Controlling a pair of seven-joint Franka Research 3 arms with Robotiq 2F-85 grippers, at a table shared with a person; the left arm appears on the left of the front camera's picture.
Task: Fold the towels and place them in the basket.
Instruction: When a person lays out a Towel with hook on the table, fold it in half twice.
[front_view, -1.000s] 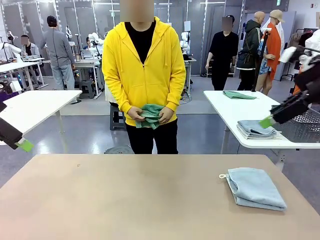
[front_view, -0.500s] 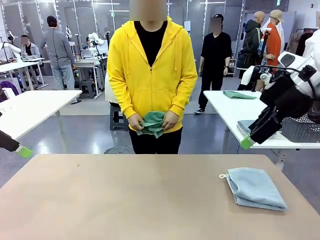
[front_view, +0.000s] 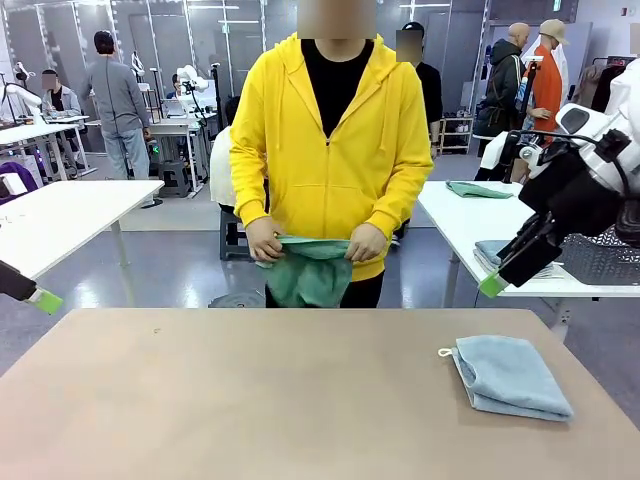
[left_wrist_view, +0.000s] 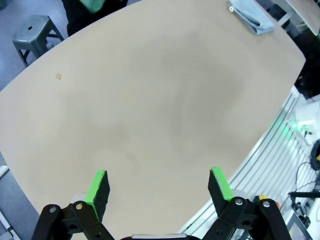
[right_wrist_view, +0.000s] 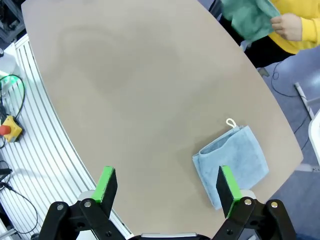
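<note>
A folded pale blue-grey towel (front_view: 510, 375) lies on the tan table (front_view: 260, 400) at the right, loop tag pointing left; it also lies in the left wrist view (left_wrist_view: 250, 15) and the right wrist view (right_wrist_view: 232, 162). A person in a yellow hoodie stands at the far edge and holds a green towel (front_view: 310, 270) hanging from both hands (right_wrist_view: 250, 17). My right gripper (front_view: 495, 283) hovers open above the table's right edge, high over the blue towel (right_wrist_view: 166, 184). At the left edge, over bare tabletop, my left gripper (front_view: 45, 298) is open (left_wrist_view: 160, 182). The dark lattice basket (front_view: 605, 258) sits behind the right arm.
A white side table (front_view: 450, 215) at the right carries a stack of folded towels (front_view: 510, 258) and a green one (front_view: 478, 190). Another white table (front_view: 70, 215) stands at the left. A stool (left_wrist_view: 35, 35) is beyond the far edge.
The person has stepped closer to the table and let the green towel hang open from both hands. My right gripper swung in to the left and lower, then held still. The left gripper dipped slightly.
</note>
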